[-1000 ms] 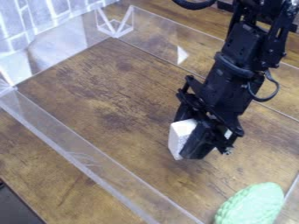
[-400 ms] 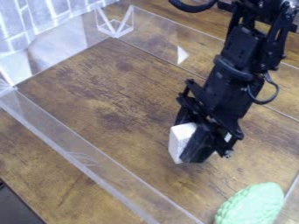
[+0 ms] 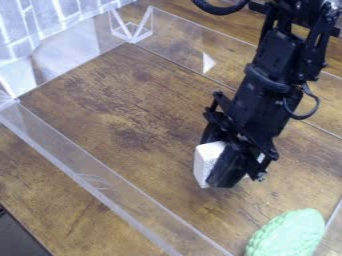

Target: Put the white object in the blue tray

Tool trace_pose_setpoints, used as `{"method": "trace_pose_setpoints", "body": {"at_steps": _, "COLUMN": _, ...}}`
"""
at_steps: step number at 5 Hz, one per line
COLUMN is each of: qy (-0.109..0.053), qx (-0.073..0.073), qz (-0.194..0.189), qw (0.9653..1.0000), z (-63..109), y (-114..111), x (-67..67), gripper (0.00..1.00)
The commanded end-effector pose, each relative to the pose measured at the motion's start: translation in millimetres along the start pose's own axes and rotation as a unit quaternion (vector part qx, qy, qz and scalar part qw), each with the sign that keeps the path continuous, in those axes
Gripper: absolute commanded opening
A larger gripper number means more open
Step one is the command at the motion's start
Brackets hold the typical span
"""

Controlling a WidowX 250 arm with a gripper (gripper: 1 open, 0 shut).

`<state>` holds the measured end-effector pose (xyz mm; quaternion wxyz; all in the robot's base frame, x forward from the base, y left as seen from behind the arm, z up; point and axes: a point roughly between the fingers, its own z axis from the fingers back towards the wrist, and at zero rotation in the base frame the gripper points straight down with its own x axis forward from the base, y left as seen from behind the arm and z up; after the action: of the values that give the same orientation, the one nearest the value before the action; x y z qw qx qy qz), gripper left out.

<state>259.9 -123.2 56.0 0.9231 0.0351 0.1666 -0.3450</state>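
The white object is a small plain white block held low over the wooden floor, near the middle right of the camera view. My black gripper points steeply down and is shut on it, the block showing on the left side of the fingers. Whether the block touches the wood I cannot tell. The blue tray is out of view.
A bumpy light-green oval lump lies at the bottom right corner. Clear plastic walls fence the wooden surface along the left and front, with another clear panel at the back. The black arm rises toward the top right.
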Motion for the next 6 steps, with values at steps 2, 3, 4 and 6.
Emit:
{"method": "trace_pose_setpoints", "body": {"at_steps": 2, "qy": -0.047, "qx": 0.012, "qz": -0.016, "qw": 0.9987, "z": 29.5, "y": -3.8, "x": -2.4, "gripper": 0.00}}
{"method": "trace_pose_setpoints", "body": {"at_steps": 3, "qy": -0.047, "qx": 0.012, "qz": -0.022, "qw": 0.9986, "z": 30.2, "y": -4.6, "x": -1.8, "gripper": 0.00}}
{"method": "trace_pose_setpoints", "body": {"at_steps": 4, "qy": -0.051, "qx": 0.011, "qz": -0.022, "qw": 0.9984, "z": 32.3, "y": -3.0, "x": -5.2, "gripper": 1.00}}
{"method": "trace_pose_setpoints", "body": {"at_steps": 6, "qy": -0.046, "qx": 0.013, "qz": -0.024, "qw": 0.9986, "z": 23.0, "y": 2.6, "x": -3.1, "gripper": 1.00}}
